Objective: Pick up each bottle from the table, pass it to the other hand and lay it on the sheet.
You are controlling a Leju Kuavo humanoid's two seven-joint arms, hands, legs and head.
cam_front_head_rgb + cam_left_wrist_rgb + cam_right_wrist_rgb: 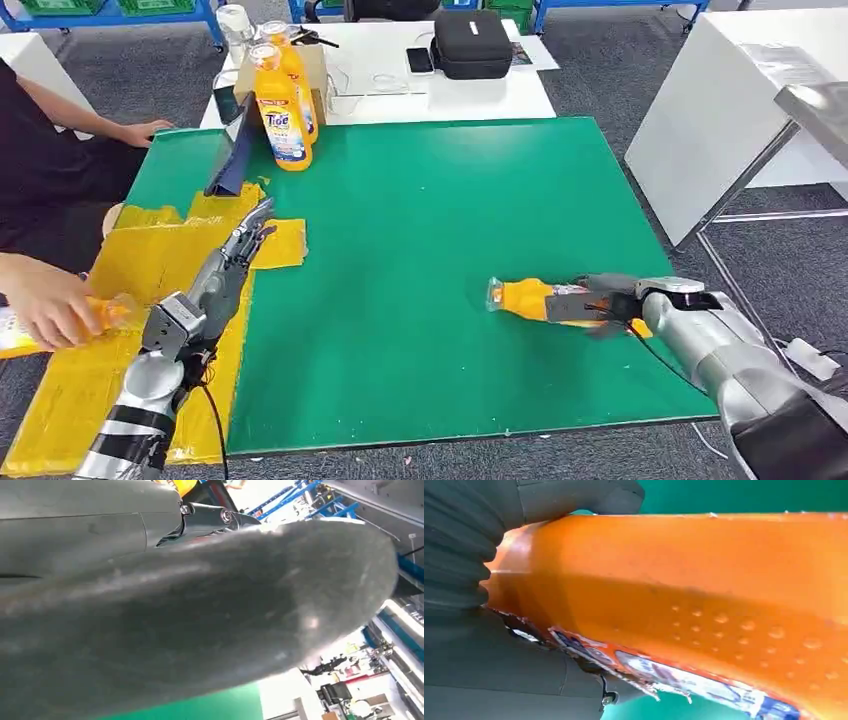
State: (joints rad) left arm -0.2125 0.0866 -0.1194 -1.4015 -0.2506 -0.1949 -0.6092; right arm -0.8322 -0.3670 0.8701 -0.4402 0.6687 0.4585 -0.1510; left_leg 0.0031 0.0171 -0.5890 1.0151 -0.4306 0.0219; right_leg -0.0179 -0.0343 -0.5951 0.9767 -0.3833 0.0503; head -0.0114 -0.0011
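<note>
While its fingers [603,302] wrap the lying orange bottle [525,297], the right hand [598,303] holds it low over the green mat [420,250], near the right edge; the cap points left and the label is torn. The left hand [245,243] is empty with fingers straight over the yellow sheet [150,262]. Wide bare mat lies between them.

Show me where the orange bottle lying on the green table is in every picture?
Head view: the orange plastic bottle lies at the table's right side, gripped by the right hand.
Left wrist view: not in it.
Right wrist view: the bottle fills the frame.
Shared landmark: the green table top.
</note>
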